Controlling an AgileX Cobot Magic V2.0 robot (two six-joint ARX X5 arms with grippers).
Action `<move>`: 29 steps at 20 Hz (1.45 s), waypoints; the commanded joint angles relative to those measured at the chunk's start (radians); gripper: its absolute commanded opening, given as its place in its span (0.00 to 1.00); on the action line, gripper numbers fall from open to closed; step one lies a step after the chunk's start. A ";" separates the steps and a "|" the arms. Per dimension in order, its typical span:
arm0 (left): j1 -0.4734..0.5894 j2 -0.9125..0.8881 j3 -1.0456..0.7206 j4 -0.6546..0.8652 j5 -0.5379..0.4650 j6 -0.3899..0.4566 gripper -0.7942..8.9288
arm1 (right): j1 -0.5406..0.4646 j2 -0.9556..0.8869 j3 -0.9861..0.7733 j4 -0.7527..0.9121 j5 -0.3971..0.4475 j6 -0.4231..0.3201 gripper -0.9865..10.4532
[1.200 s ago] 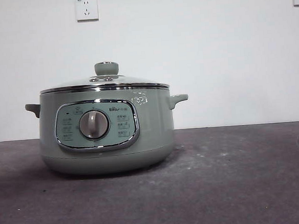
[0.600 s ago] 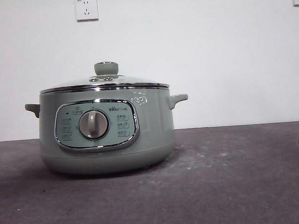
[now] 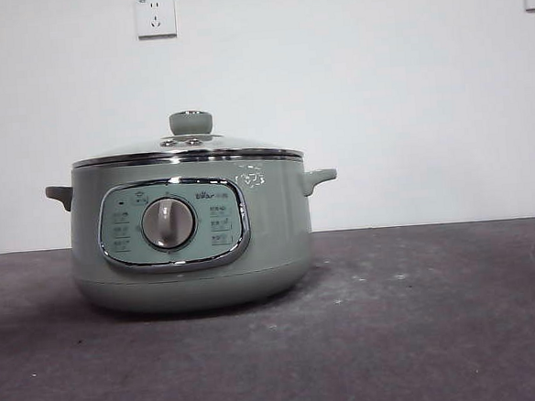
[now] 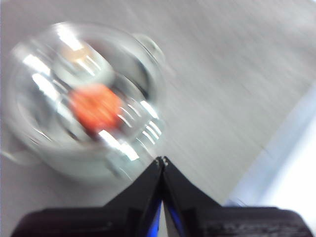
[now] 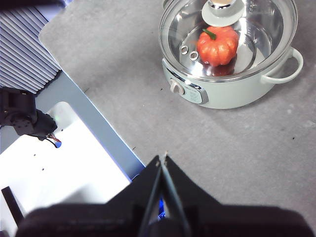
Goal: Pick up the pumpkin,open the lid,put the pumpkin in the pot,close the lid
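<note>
Here, nearest the front camera, the dark grey worktop (image 3: 415, 337) lies in front of a sage-green electric cooking pot (image 3: 189, 229). Its chrome-framed control panel (image 3: 174, 224) faces forward with a round silver dial (image 3: 168, 223) in the middle. A short logo sits above the dial and small icons surround it, all too small to read. The glass lid (image 3: 187, 149) rests flat on the pot's rim, its green knob (image 3: 190, 122) upright. Behind, on the white wall, is a wall socket (image 3: 155, 16).

From the right wrist view, the orange toy pumpkin (image 5: 217, 45) shows through the glass, resting inside the pot beneath the seated lid. The right end effector (image 5: 162, 159) hangs well apart from the pot, jaws pressed together, gripping nothing. The left wrist view is blurred; the left end effector (image 4: 162, 161) also has its jaws together and empty, near the pot but clear of it.

By the look of things the task appears complete, with only the clearing of the arms left. Done well, that means lifting away without brushing the knob or the side handles, so the lid is not jarred off its seat.
</note>
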 commanded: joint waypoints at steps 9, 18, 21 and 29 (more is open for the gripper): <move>0.343 -0.444 -0.571 0.827 0.019 0.025 0.08 | 0.000 -0.003 -0.003 -0.011 -0.001 0.006 0.09; 0.368 -0.790 -1.162 1.076 -0.125 -0.054 0.08 | 0.000 -0.004 -0.003 -0.011 -0.001 0.005 0.09; 0.368 -0.860 -1.263 1.075 -0.149 -0.060 0.08 | 0.000 -0.004 -0.002 -0.011 -0.001 0.005 0.09; 0.368 -0.968 -1.391 0.985 -0.209 -0.080 0.08 | 0.000 -0.004 -0.002 -0.011 -0.001 0.005 0.09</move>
